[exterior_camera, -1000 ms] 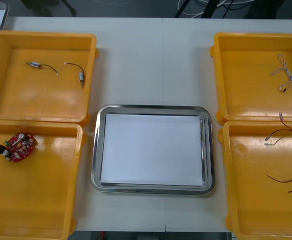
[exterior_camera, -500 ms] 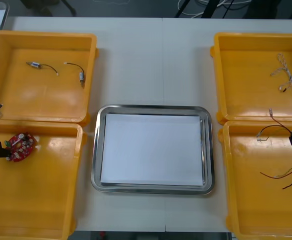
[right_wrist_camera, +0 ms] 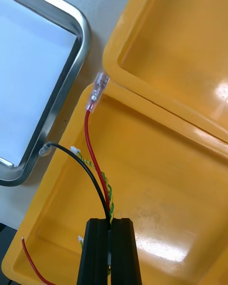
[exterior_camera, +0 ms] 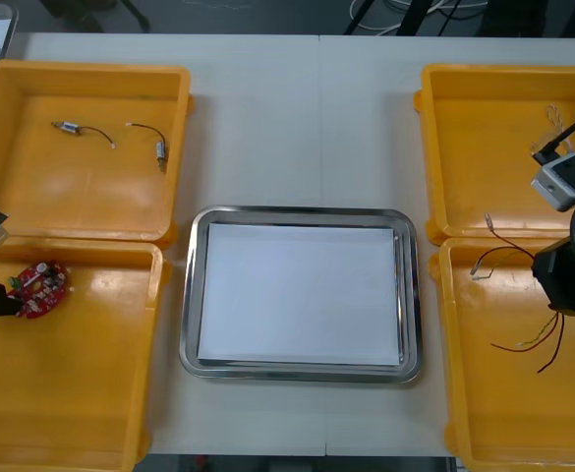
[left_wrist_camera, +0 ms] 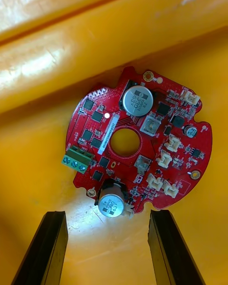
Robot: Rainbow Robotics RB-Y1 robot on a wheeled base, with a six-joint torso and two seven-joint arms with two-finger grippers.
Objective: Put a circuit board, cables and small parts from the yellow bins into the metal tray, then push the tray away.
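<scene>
At far left, low over near left bin [exterior_camera: 71,393]: left tool [left_wrist_camera: 108,213], aimed down, wide open, empty; board [left_wrist_camera: 142,161] flat on bin floor just past its fingertips. At right, over near right bin [right_wrist_camera: 156,171]: right tool [right_wrist_camera: 110,221], clamped on cables [right_wrist_camera: 97,171], loose ends reaching ahead toward tray [right_wrist_camera: 80,42].

The yellow bins [exterior_camera: 71,393] are moulded plastic, smooth and glossy. The metal tray [exterior_camera: 302,210] has a polished, mirror-like rim; its inside is white and matt. The desk [exterior_camera: 307,118] is light and matt. The circuit board [left_wrist_camera: 142,161] carries glossy red lacquer and shiny metal can tops. The cables [right_wrist_camera: 93,157] have smooth plastic insulation. The fingers [left_wrist_camera: 45,249] of the left hand [left_wrist_camera: 108,213] are matt black.
</scene>
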